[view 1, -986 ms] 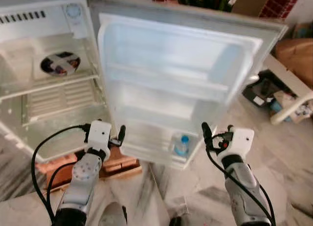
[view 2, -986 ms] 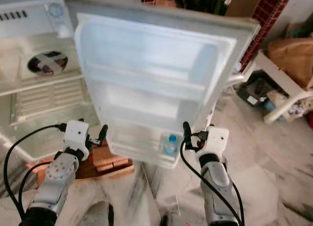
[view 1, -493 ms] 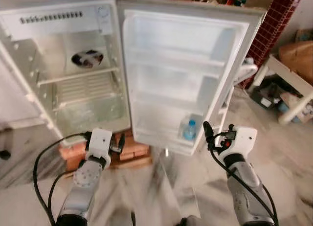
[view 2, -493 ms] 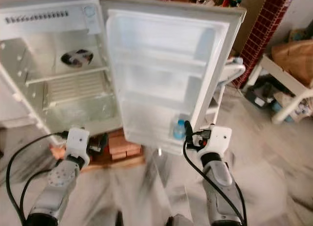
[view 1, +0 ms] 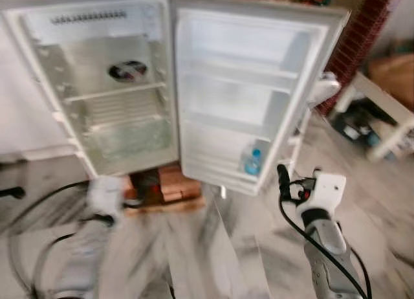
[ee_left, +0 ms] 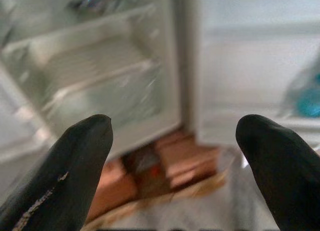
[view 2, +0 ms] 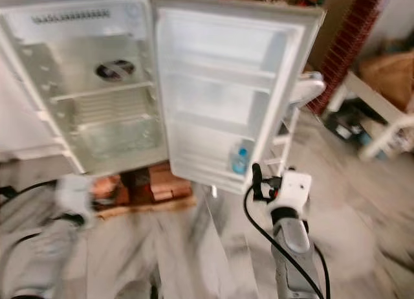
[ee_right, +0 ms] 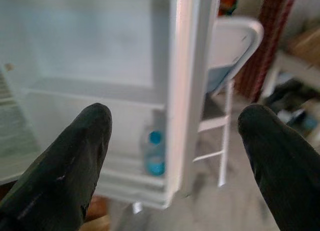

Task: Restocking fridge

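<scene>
The fridge (view 1: 110, 85) stands open on bricks (view 1: 169, 184), its door (view 1: 249, 95) swung wide to the right. A bottle (view 1: 251, 161) with a blue cap sits upright in the door's lowest shelf, at its right end; a dark round dish (view 1: 127, 70) lies on the fridge's upper shelf. Both arms are held out before the fridge, apart from it. The left gripper (ee_left: 175, 156) — blurred in the head views — has its fingers (ee_left: 75, 161) spread wide and holds nothing. The right gripper (ee_right: 175, 156) is likewise wide open and empty, pointing toward the door's edge and a white chair (view 2: 301, 92) beyond it.
</scene>
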Available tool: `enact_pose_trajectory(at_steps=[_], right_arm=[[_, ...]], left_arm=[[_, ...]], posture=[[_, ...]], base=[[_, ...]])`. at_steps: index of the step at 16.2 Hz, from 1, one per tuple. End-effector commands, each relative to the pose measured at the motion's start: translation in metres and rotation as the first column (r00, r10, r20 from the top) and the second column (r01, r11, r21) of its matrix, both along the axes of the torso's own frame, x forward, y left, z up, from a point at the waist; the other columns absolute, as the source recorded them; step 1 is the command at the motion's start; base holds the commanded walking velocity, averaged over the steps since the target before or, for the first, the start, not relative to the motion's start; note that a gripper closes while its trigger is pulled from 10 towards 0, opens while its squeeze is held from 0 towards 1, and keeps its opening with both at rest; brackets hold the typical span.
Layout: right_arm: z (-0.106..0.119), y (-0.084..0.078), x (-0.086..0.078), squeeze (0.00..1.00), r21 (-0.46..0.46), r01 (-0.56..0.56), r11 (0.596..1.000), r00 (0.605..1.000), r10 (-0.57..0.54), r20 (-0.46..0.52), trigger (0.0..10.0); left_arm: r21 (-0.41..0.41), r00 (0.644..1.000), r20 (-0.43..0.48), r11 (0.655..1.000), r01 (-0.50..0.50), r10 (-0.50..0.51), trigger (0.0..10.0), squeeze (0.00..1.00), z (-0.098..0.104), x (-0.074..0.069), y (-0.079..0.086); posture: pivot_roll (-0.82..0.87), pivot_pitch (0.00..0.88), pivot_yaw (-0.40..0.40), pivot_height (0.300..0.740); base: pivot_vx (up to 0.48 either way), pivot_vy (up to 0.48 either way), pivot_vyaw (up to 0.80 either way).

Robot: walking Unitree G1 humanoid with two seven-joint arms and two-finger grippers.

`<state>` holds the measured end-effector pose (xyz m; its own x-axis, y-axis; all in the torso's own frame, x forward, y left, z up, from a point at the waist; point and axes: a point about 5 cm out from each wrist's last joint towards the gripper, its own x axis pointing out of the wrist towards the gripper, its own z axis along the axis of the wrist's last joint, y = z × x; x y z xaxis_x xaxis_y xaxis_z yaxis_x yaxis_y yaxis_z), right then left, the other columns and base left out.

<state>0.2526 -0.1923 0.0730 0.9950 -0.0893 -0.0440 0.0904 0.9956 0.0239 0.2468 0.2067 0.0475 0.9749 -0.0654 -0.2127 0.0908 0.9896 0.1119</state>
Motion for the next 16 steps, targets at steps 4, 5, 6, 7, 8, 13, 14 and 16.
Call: enact_pose_trajectory(at_steps=[4, 5, 6, 7, 8, 13, 14, 16], right_arm=[[0.007, -0.005, -0.011, 0.0, -0.037, 0.033, 0.999, 0.998, -0.032, 0.045, 10.0], [0.008, -0.005, -0.01, 0.0, -0.046, 0.025, 0.999, 0.999, -0.023, 0.048, 10.0], [0.01, -0.006, -0.009, 0.0, -0.057, 0.022, 0.998, 0.998, -0.019, 0.056, 10.0], [0.01, -0.008, -0.01, 0.0, -0.058, 0.03, 0.998, 0.998, -0.026, 0.058, 10.0], [0.009, -0.011, -0.011, 0.0, -0.056, 0.05, 0.997, 0.997, -0.047, 0.053, 10.0], [0.004, -0.001, -0.016, 0.0, -0.021, 0.064, 0.998, 0.997, -0.063, 0.039, 10.0], [0.005, 0.002, -0.015, 0.0, -0.027, 0.049, 0.998, 0.998, -0.048, 0.043, 10.0], [0.006, -0.001, -0.013, 0.0, -0.031, 0.054, 0.998, 0.997, -0.053, 0.049, 10.0]], left_arm=[[-0.04, 0.996, -0.064, 0.998, 0.055, -0.057, 10.0, 0.0, -0.013, -0.025, -0.003], [-0.02, 0.995, -0.062, 0.997, 0.076, -0.077, 10.0, 0.0, -0.011, -0.026, -0.001], [-0.013, 0.993, -0.053, 0.995, 0.101, -0.102, 10.0, 0.0, -0.004, -0.026, -0.003], [0.019, 0.994, -0.021, 0.994, 0.11, -0.11, 10.0, 0.0, 0.004, -0.026, -0.009], [0.047, 0.995, 0.027, 0.995, 0.091, -0.092, 10.0, 0.0, 0.011, -0.024, -0.014], [0.067, 0.99, 0.136, 0.997, 0.037, -0.046, 10.0, 0.0, 0.022, -0.009, -0.029], [0.074, 0.987, 0.151, 0.996, 0.05, -0.061, 10.0, 0.0, 0.025, -0.006, -0.035], [0.053, 0.985, 0.153, 0.996, 0.071, -0.078, 10.0, 0.0, 0.029, -0.007, -0.045]], posture=[[0.03, 0.038, -0.034, 0.74], [0.03, 0.046, -0.041, 0.74], [0.04, 0.048, -0.048, 0.74], [0.04, 0.049, -0.047, 0.74], [0.04, 0.045, -0.051, 0.74], [0.04, 0.066, -0.043, 0.74], [0.04, 0.071, -0.039, 0.74], [0.03, 0.085, -0.036, 0.74]], base=[[0.0, 0.0, 0.0], [0.0, 0.0, 0.0], [0.0, 0.0, 0.0], [0.0, 0.0, 0.0], [0.0, 0.0, 0.0], [0.0, 0.0, 0.0], [0.0, 0.0, -0.61], [0.0, 0.0, -0.61]])
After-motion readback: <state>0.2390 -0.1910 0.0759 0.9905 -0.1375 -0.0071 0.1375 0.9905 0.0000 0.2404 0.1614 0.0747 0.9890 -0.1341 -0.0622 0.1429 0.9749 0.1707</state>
